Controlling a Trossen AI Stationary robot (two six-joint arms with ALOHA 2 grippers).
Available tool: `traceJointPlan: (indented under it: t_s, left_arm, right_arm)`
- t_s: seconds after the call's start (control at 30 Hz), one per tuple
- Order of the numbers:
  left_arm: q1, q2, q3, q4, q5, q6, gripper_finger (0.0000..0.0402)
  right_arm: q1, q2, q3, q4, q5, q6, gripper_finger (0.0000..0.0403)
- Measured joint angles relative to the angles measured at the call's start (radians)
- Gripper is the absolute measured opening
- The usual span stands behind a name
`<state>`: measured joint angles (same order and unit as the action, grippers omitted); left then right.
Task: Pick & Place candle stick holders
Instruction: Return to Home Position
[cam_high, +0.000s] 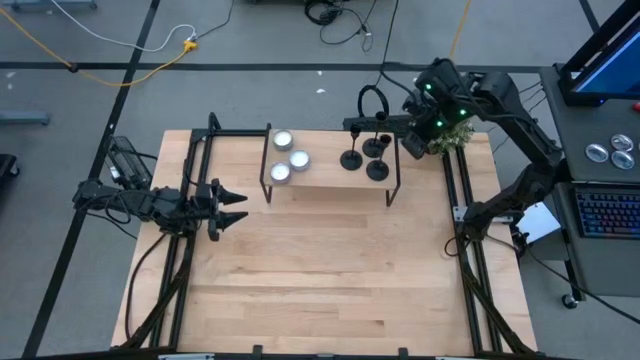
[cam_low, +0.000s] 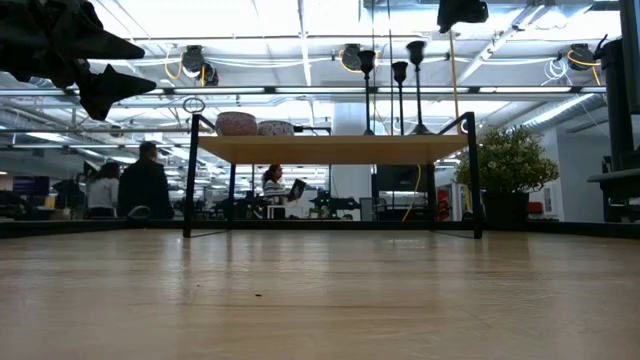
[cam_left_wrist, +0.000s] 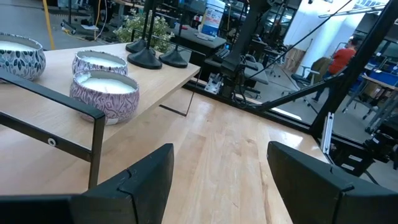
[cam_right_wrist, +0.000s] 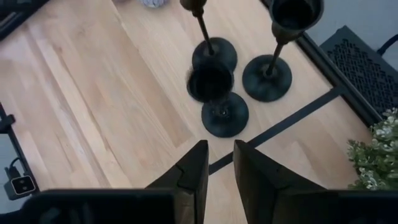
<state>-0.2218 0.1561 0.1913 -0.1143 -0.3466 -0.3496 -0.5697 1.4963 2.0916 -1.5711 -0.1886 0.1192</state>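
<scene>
Three black candle stick holders (cam_high: 372, 148), each a round base with a thin stem and a small cup on top, stand by their bases close together on the right part of a raised wooden shelf (cam_high: 330, 178). In the right wrist view the nearest one (cam_right_wrist: 219, 114) is just ahead of my fingers, and the other two (cam_right_wrist: 267, 78) (cam_right_wrist: 214, 53) are beyond it. My right gripper (cam_right_wrist: 221, 152) hovers above the shelf's right end (cam_high: 400, 125), empty, with only a narrow gap between its fingertips. My left gripper (cam_high: 232, 205) waits wide open at the table's left side.
Three white candles in patterned jars (cam_high: 290, 157) stand on the shelf's left part. The shelf has a black metal frame with thin legs (cam_low: 190, 175). A small green plant (cam_high: 450, 140) stands by the table's far right corner. People sit in the room beyond the table (cam_low: 145, 185).
</scene>
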Motion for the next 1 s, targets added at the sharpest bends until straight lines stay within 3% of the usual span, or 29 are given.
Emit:
traceJointPlan:
  t_s: [0.3, 0.43, 0.53, 0.63, 0.8, 1.0]
  left_arm:
    - [0.000, 0.000, 0.000, 0.000, -0.002, -0.046, 0.0267]
    - [0.000, 0.000, 0.000, -0.001, -0.002, -0.044, 0.0267]
    - [0.000, 0.000, 0.000, -0.002, -0.002, -0.044, 0.0267]
    - [0.000, 0.000, 0.000, -0.002, -0.008, -0.049, 0.0267]
    - [0.000, 0.000, 0.000, 0.006, -0.027, -0.034, 0.0267]
    - [0.000, 0.000, 0.000, 0.027, 0.088, 0.033, 0.0267]
  right_arm:
    - [0.041, -0.084, 0.013, 0.001, -0.050, -0.020, 0.0070]
    - [0.124, -0.194, -0.053, 0.007, 0.012, -0.019, 0.0045]
    - [0.206, -0.309, -0.165, 0.089, 0.105, 0.011, 0.0009]
    - [0.285, -0.441, -0.323, 0.258, 0.160, 0.047, 0.0007]
    - [0.359, -0.632, -0.601, 0.521, 0.164, 0.052, 0.0002]
    - [0.369, -0.780, -0.819, 0.634, 0.166, 0.049, 0.0002]
